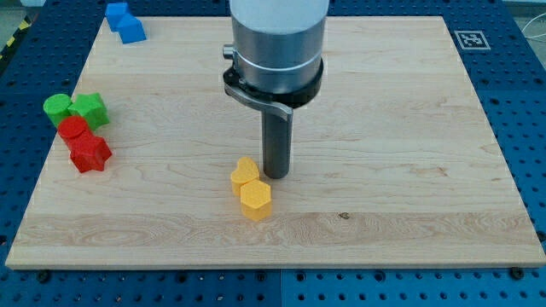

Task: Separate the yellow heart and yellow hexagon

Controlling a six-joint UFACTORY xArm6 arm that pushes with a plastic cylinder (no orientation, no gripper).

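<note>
The yellow heart (244,173) and the yellow hexagon (255,199) lie touching each other near the middle of the wooden board, the heart toward the view's top-left of the hexagon. My tip (275,176) rests on the board just to the right of the heart, very close to it; I cannot tell whether it touches.
Two blue blocks (125,21) sit at the view's top left. A green round block (57,107) and a green star-like block (89,109) sit at the left edge, with two red blocks (84,145) just below them. The wooden board (409,128) lies on a blue perforated table.
</note>
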